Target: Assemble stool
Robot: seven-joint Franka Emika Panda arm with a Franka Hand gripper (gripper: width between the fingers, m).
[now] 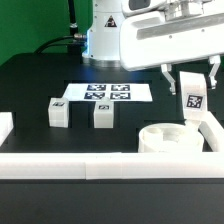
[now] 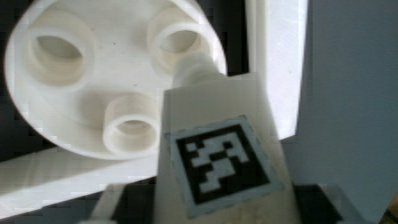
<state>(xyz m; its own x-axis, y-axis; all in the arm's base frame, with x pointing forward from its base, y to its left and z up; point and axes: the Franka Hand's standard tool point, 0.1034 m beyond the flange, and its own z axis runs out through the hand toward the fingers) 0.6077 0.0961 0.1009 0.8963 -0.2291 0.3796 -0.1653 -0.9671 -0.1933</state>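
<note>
My gripper [image 1: 192, 84] is shut on a white leg block [image 1: 193, 100] with a black-and-white tag and holds it upright in the air. It hangs above the right side of the round white seat [image 1: 168, 138], which lies by the front rail at the exterior view's right. In the wrist view the held leg block [image 2: 217, 150] fills the foreground, and the seat [image 2: 111, 70] lies below with three round sockets showing. Two more leg blocks [image 1: 58, 112] [image 1: 101, 115] stand on the black table at the exterior view's left and centre.
The marker board [image 1: 104, 93] lies flat behind the two loose blocks. A long white rail [image 1: 90, 163] runs along the front edge, with side rails at both ends [image 1: 5, 128] [image 1: 212, 130]. The robot base [image 1: 100, 35] stands at the back.
</note>
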